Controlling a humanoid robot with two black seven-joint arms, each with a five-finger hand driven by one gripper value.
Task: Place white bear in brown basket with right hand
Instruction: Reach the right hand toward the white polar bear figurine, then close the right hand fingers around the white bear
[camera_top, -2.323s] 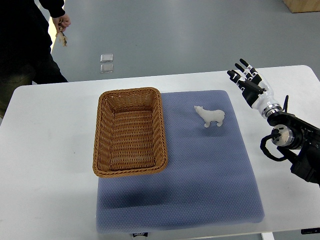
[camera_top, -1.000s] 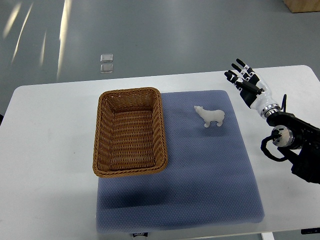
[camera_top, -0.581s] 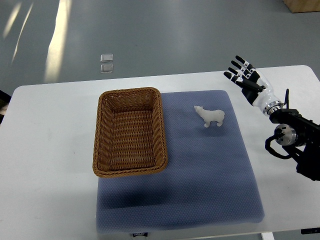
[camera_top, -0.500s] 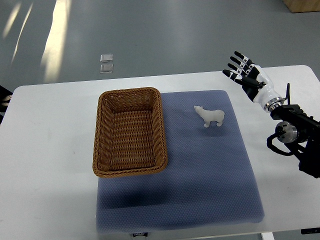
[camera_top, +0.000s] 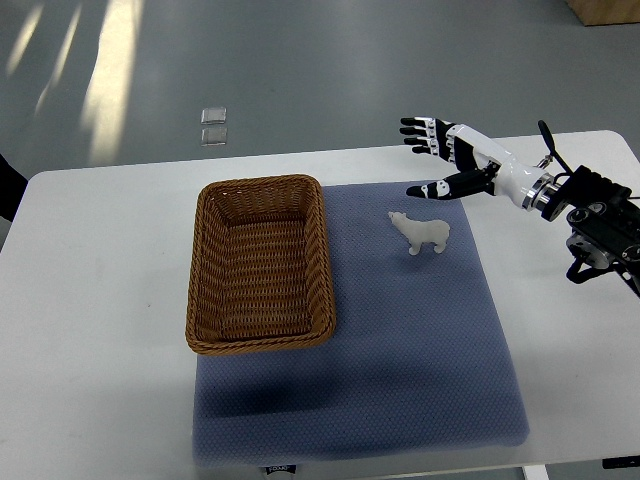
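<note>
In the top view, the right hand (camera_top: 450, 160) is being held open and empty, fingers spread, just beyond the bear (camera_top: 421, 232), which is standing on the mat (camera_top: 400, 350), lengthwise across it, right of the basket (camera_top: 258, 263).

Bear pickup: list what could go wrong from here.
1. The bear is small and stands upright on the blue mat; the open right hand, spread just beyond it, could knock it over before closing.
2. The basket has a raised rim and lies left of the bear; a low carry might clip the near wall.
</note>
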